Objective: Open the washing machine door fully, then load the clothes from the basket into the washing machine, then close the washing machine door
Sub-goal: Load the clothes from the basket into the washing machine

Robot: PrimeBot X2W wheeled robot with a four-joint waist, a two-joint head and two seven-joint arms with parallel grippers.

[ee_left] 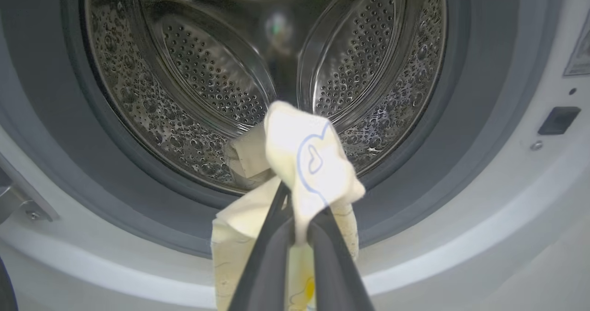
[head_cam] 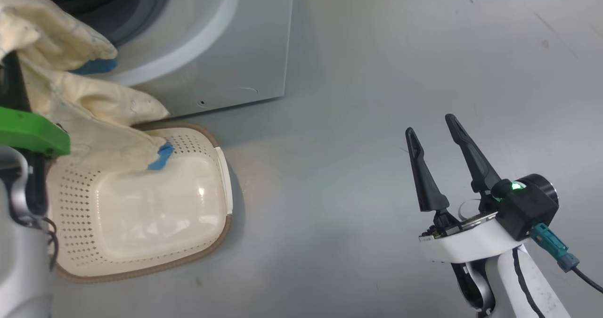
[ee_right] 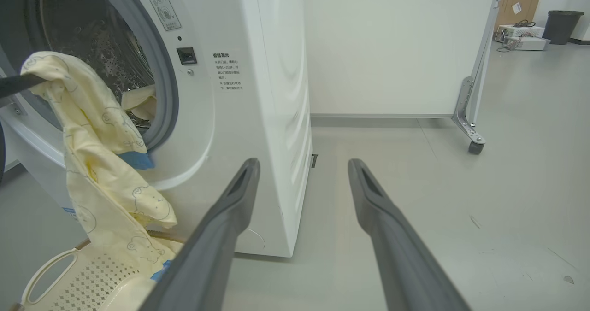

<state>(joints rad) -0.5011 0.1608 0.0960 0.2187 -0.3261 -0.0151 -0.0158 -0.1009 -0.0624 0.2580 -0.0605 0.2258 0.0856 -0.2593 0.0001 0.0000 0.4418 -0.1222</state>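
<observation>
- The washing machine (ee_right: 258, 71) is a big white box with smooth painted panels. It stands on the grey floor at the left. Its round mouth is open, ringed by a grey rubber gasket (ee_left: 465, 117), with the shiny perforated steel drum (ee_left: 207, 71) behind.
- The basket (head_cam: 70, 224) is cream plastic with dotted holes in its walls and a brown woven-look rim. It sits on the floor just in front of the machine.
- The clothes (ee_right: 92, 163) are cream-yellow fabric with thin line drawings and blue cuffs. They hang from the height of the drum mouth down to the basket, and the lower end trails inside it.
- The fabric looks light, limp and creased, so it will likely sag and swing. A bunched fold gives the surest hold, and the trailing end could catch on the gasket lip.
- The left tool (ee_left: 299, 205) is pinched narrow on a bunched top fold of the clothes, just before the drum's lower lip.
- The right tool (head_cam: 429, 125) has two long dark tapered fingers, spread wide and holding nothing. It is over bare floor, well to the right.
</observation>
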